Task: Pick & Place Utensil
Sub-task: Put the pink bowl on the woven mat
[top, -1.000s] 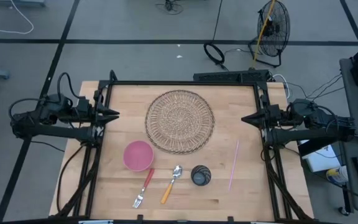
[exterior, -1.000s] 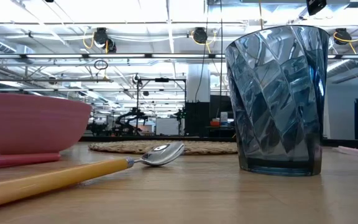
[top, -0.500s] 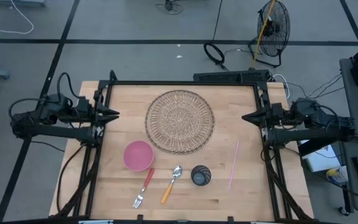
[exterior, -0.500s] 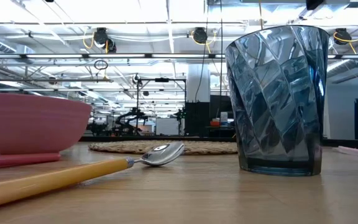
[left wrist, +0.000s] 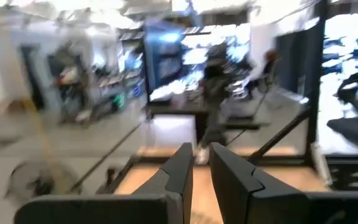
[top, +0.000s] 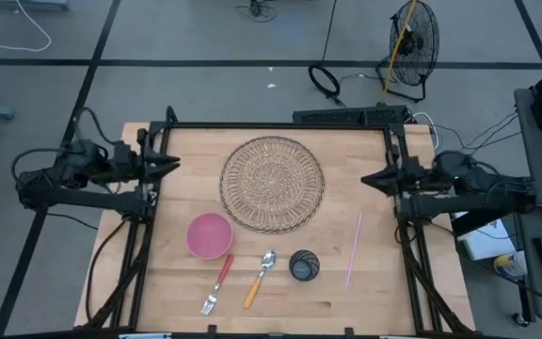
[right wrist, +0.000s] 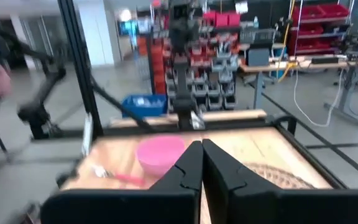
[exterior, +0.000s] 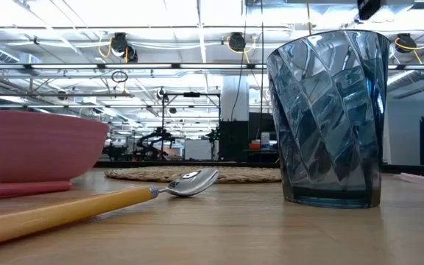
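Observation:
A spoon (top: 260,277) with a yellow handle lies flat near the table's near edge; its bowl (exterior: 191,182) points toward the far side. Left of it lies a red-handled fork (top: 217,283). The spoon is between a pink bowl (top: 209,234) and a blue glass (top: 304,265). A round woven mat (top: 273,182) lies at the table's middle. My left gripper (top: 175,165) hovers at the left edge and my right gripper (top: 365,179) at the right edge. The left is slightly open and the right is shut; both hold nothing and point inward over the table.
A thin pink straw (top: 354,248) lies right of the glass. The black frame rail (top: 280,125) runs along the far edge, and the arms' stands are at both sides. Bare wood shows between the mat and each gripper.
My left gripper has shifted slightly toward the far edge, and its wrist view is blurred by motion. My right gripper has edged a little toward the table's left. Nothing on the table has moved.

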`<state>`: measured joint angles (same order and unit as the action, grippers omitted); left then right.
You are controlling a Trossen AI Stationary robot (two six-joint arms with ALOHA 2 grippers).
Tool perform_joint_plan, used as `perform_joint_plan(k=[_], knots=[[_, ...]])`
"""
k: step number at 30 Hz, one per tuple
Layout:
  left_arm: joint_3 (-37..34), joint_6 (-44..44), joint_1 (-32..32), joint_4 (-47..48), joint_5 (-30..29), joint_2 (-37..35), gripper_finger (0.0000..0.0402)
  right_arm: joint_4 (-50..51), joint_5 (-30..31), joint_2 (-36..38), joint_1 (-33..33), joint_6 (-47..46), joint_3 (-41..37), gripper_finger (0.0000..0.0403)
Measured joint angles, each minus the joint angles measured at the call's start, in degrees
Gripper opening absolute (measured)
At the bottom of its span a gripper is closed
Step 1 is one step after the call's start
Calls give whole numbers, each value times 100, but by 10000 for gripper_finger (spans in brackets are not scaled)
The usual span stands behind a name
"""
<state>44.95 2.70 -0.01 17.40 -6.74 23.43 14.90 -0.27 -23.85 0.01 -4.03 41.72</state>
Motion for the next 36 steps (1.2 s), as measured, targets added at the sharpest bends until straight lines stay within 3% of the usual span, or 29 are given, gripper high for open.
perform_joint_plan(k=[5,11,15,19,25,28,31,36], knots=[[-182,-770,-4,840,222,419,63,-11,-447,-211,11,423,-571,0],[-422,-735,-79,779,1267,1421,63,-459,-452,-568,11,371,-1049,1],[-428,-582,-391,786,1023,2070,63,-668,-462,-709,12,458,-1136,20],[-428,-636,-703,786,1012,2535,68,-692,-598,-770,15,454,-1137,64],[-428,-1407,-954,-385,1154,2965,109,-698,-597,-767,15,520,-1137,135],[-423,-1155,-926,-1138,1324,3102,118,-681,-616,-767,15,490,-1139,157],[-411,-861,-1032,-950,819,3192,126,-623,-879,-767,14,465,-1141,171],[-164,-723,-1296,805,-1193,3323,166,-524,-1040,-767,15,321,-1141,185]])
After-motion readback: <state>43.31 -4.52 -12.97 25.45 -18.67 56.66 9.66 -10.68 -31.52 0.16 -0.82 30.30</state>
